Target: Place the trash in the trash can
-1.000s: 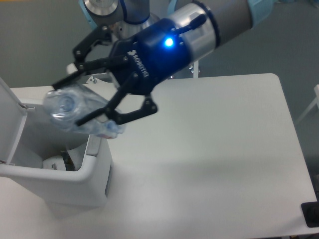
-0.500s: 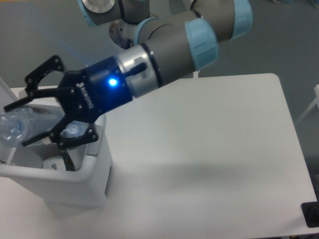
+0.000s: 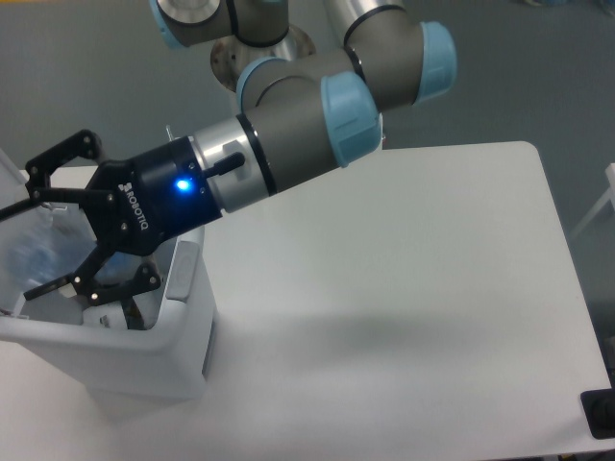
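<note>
Gripper [image 3: 17, 248] shifted further left and lower since half second ago, now over open bin [image 3: 159, 338] at worktop [image 3: 404, 288] left edge. Arm reaches leftward from top centre, wrist tilted down toward bin mouth. Jaws spread wide, fingers [image 3: 58, 154] apart. Bottle [image 3: 38, 252] blurred between them over bin opening; cannot tell if fingers touch it.

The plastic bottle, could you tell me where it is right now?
The plastic bottle sits at the far left of the camera view, between the tool's fingers, over the open trash can.
</note>
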Robot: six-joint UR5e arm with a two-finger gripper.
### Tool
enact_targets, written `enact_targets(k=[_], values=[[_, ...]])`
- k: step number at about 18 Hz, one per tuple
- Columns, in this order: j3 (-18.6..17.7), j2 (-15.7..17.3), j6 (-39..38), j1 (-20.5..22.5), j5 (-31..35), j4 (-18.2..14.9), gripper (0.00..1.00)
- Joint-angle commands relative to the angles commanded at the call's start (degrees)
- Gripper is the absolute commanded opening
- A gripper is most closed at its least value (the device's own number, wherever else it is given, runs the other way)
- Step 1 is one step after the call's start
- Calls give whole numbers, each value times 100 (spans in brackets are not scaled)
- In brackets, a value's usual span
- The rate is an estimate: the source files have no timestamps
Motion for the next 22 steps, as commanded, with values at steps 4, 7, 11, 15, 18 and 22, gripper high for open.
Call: enact_targets(k=[4, 7, 11, 15, 18, 22], values=[[-116, 133, 54, 17, 10, 9, 100], [-63, 150, 63, 271, 10, 18, 100], [-11, 343, 81, 851, 36, 35, 100], [148, 589, 107, 1335, 1217, 26, 100], [113, 633, 720, 1493, 2528, 9, 100], [43, 642, 1608, 1810, 3567, -35, 100]])
